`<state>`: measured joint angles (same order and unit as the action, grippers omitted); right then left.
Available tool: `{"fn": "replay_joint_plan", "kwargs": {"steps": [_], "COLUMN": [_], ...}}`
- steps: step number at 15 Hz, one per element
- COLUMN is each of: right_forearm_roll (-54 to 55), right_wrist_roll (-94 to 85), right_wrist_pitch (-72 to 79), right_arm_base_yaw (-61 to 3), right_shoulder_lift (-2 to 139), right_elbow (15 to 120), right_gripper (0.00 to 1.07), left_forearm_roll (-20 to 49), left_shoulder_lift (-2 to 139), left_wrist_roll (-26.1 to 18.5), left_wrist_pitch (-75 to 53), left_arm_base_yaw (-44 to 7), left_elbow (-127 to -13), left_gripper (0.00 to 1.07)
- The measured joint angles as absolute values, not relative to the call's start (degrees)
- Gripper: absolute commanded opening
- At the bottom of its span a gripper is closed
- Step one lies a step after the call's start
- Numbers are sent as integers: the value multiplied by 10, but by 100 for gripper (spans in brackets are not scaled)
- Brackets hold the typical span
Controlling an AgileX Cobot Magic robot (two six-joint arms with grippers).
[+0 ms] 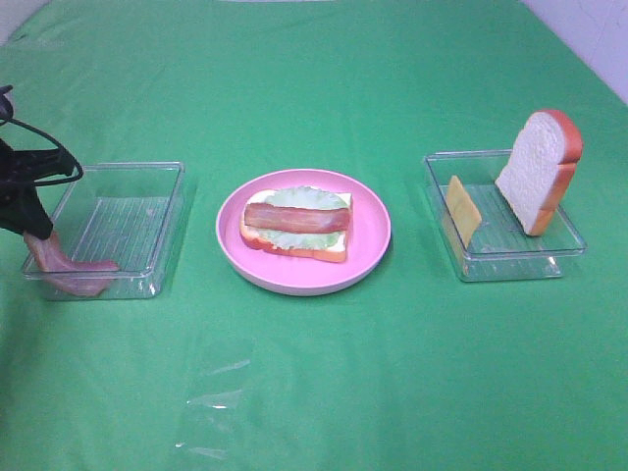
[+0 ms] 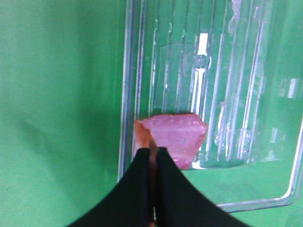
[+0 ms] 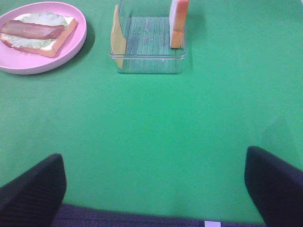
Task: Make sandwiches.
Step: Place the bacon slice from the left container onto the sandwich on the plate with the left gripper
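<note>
The partly built sandwich (image 1: pixel 296 224) lies on the round pink plate (image 1: pixel 371 257): a bread slice, lettuce and one bacon strip on top; it also shows in the right wrist view (image 3: pixel 38 33). My left gripper (image 1: pixel 37 234) is shut on a second bacon strip (image 1: pixel 71 268) at the front left corner of the left clear tray (image 1: pixel 147 186); the strip hangs from the fingertips (image 2: pixel 142 163) in the left wrist view (image 2: pixel 177 135). A bread slice (image 1: pixel 538 169) and a yellow cheese square (image 1: pixel 464 208) lean in the right clear tray (image 1: pixel 549 255). My right gripper (image 3: pixel 154 182) is open, well short of that tray.
A green cloth (image 1: pixel 314 383) covers the table. A crinkled piece of clear film (image 1: pixel 211 397) lies on it at the front, left of centre. The right tray with cheese (image 3: pixel 116 35) and bread (image 3: pixel 179 21) shows in the right wrist view.
</note>
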<state>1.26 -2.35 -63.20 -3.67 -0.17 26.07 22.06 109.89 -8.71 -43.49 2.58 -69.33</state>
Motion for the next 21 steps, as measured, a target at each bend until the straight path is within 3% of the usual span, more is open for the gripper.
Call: {"fn": "replay_joint_plan", "kwargs": {"steps": [5, 10, 17, 21], "right_forearm_roll": [13, 13, 13, 13], "right_wrist_roll": [-23, -23, -23, -23], "right_wrist_pitch": [-632, -632, -632, -632], "right_arm_base_yaw": [-37, -37, -37, -37], "right_shoulder_lift": [-2, -2, -2, -2], "right_elbow": [261, 261, 261, 261], "right_gripper": [98, 98, 98, 98], "left_forearm_roll": [237, 262, 292, 371], "left_shoulder_lift": [1073, 1028, 1025, 1075], "left_wrist_roll": [-87, -87, -38, -38], "left_wrist_pitch": [-453, -535, -498, -430], "left_arm_base_yaw": [26, 18, -127, -194], "left_elbow": [-705, -828, -925, -928], "left_gripper": [0, 0, 0, 0]}}
